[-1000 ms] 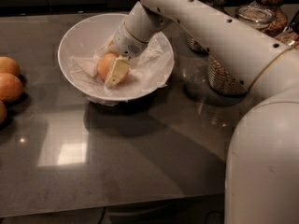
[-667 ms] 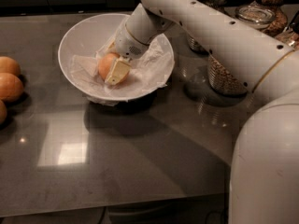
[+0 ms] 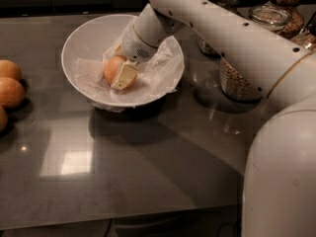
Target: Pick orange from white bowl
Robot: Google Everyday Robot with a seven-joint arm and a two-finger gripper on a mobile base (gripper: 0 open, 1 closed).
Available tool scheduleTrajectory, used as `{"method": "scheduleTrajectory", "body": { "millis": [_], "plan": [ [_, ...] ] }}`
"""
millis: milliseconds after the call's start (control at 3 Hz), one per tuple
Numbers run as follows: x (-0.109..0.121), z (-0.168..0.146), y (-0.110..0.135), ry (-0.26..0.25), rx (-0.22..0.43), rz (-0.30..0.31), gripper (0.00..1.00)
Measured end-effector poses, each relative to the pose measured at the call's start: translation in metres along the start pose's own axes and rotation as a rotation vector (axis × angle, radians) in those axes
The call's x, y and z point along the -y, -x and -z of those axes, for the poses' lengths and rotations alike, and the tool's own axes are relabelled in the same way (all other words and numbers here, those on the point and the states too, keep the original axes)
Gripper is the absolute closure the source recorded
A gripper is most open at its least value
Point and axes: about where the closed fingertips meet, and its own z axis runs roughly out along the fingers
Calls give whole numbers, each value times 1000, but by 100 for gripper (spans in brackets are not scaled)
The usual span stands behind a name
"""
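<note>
The white bowl (image 3: 84, 38) stands at the back left of the dark table, lined with crumpled white paper. The orange (image 3: 112, 68) lies inside it, near the middle. My gripper (image 3: 122, 73) reaches down into the bowl from the right, with one pale finger (image 3: 124, 75) across the front of the orange and the rest of the gripper behind it. The fingers are closed around the orange. The orange sits low in the bowl, on the paper.
Three more oranges (image 3: 10, 90) lie at the table's left edge. Glass jars of cereal (image 3: 237, 78) stand at the back right, close behind my arm. The arm's large white body (image 3: 281, 172) fills the right foreground.
</note>
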Motion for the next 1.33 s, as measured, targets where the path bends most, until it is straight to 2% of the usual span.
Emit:
{"method": "scheduleTrajectory", "body": {
  "millis": [333,1000,1333],
  "plan": [
    [0,12,3,-28,24,8,100],
    [-9,93,17,-179,58,53,100],
    [-14,125,20,-233,70,69,100]
  ]
}}
